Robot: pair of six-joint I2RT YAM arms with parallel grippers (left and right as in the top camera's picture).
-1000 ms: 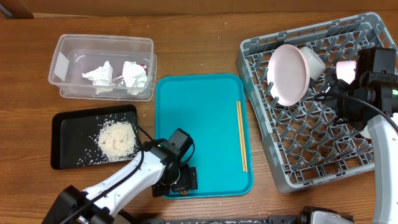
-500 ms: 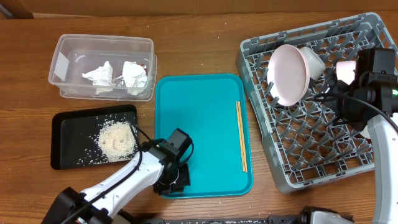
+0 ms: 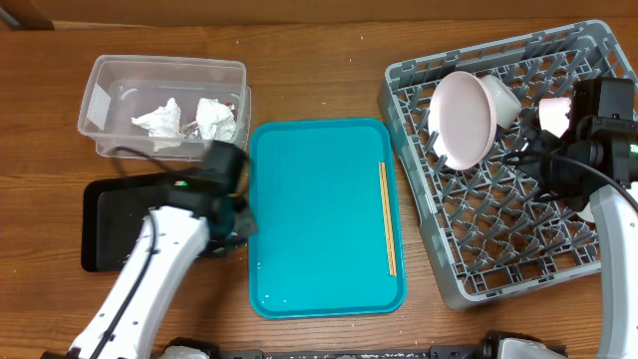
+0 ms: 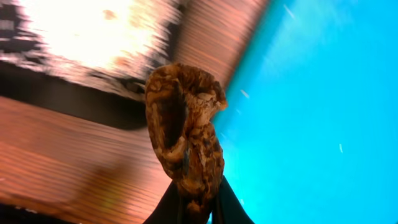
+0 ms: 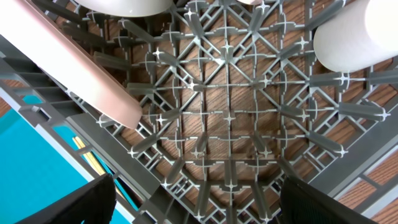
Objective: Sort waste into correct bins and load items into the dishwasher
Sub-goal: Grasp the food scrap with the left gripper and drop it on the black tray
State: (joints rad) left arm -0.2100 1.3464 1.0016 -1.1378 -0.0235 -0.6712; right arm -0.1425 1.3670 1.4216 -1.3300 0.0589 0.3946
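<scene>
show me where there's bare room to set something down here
The teal tray is bare from its left rim across to the chopsticks by its right rim. The grey rack is free in its near half but for a white cup at the right; its far end is crowded with a plate, bowl and cup.

Grey dish rack [image 5: 227, 118] grid fills the frame, wood showing through. Pale pink plate [image 5: 68, 62] slants across upper left, white cup [image 5: 357, 40] upper right; teal tray [image 5: 28, 165] and chopsticks [image 5: 93, 163] lower left. Right gripper [image 5: 196, 199] fingers [image 5: 62, 202] spread wide, bottom corners.
</scene>
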